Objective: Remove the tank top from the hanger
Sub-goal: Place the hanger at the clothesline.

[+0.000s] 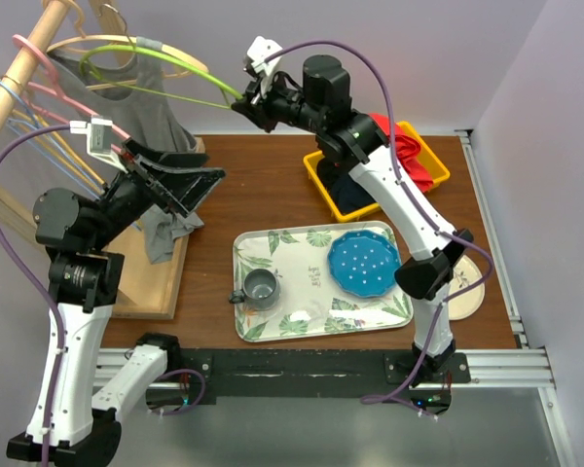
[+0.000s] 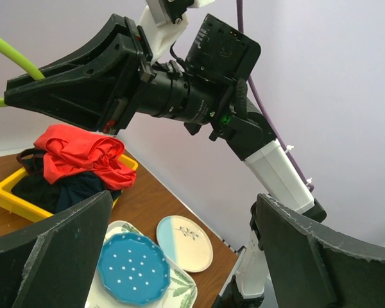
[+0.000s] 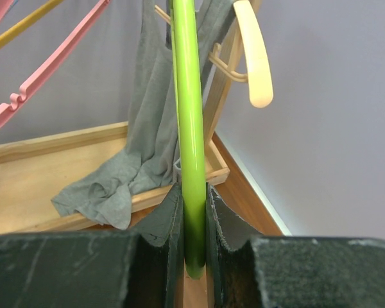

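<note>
Task not finished, as far as we are seeing. The grey fabric tank top [image 1: 141, 115] is hanging up at the far-left wooden rack [image 1: 10, 83], and its hem is bunching on the rack's flat wooden base [image 1: 146, 287]. The right gripper [image 1: 241, 95] is pinching narrow on the end of the lime-green plastic hanger [image 3: 187, 96], with jaws tight on either side of the bar in the wrist view. The left gripper [image 1: 202, 193] is standing wide and holding nothing, just beside the lower folds of the top. We cannot tell if it is touching cloth. We also cannot tell whether the straps are sitting on the green hanger or on the cream wooden hanger [image 3: 251, 58] beside it. We are judging these steps as left: getting hold of the fabric, pulling the straps off the hanger arms, freeing the garment.

Containers:
- The yellow plastic bin [image 1: 318, 183] at the far right is holding a red garment [image 1: 419, 161] over dark navy clothing [image 1: 355, 197].
- The white leaf-print rectangular tray [image 1: 282, 251] near the middle is carrying a small grey mug [image 1: 261, 287] on its left and a round blue dotted plate [image 1: 364, 263] on its right.
- A cream-and-blue round plate [image 2: 186, 242] is lying on the brown table [image 1: 263, 185] right of the tray, partly behind the right arm.
</note>
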You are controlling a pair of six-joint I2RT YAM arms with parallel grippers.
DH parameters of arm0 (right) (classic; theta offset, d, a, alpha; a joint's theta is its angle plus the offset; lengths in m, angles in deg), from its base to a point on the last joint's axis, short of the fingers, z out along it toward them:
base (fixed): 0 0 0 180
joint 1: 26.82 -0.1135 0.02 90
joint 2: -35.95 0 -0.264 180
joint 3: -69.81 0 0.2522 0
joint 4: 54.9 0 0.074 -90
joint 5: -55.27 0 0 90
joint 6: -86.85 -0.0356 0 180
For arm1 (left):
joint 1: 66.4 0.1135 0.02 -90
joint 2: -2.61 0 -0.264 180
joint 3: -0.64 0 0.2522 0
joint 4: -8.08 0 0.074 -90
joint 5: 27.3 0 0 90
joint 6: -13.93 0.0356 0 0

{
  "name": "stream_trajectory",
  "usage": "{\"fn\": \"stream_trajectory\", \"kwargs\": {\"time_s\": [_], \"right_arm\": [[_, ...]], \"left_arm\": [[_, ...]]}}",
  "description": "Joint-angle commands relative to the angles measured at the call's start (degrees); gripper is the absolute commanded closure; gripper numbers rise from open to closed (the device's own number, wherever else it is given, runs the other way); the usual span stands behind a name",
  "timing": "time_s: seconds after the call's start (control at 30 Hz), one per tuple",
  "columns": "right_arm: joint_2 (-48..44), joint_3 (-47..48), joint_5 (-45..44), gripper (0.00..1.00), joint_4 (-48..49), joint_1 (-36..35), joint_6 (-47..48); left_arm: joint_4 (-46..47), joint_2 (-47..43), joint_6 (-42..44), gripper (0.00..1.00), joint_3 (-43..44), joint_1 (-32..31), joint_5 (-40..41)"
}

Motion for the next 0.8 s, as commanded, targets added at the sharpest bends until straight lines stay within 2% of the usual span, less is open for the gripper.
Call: {"fn": "stream_trajectory", "kwargs": {"time_s": [0.0,0.3,0.6,0.77], "right_arm": [[-6.19,1.77,-1.72,1.0,1.7,0.1,1.35],[-8.3,0.0,1.71,1.0,2.06,0.19,-0.23],[-5.14,4.13,4.52,1.0,-4.09,0.27,-1.81],[-6.1,1.67,5.4,1.0,-4.54,0.27,-2.07]], "left_arm": [[1.7,-0.49,0.83,0.0,1.12,-0.23,-0.48],[2.14,-1.01,-1.8,0.0,1.55,-0.23,0.04],[-1.9,-0.84,-4.7,0.0,4.54,-0.14,4.44],[-2.08,-0.4,-5.23,0.0,4.72,-0.32,4.44]]}}
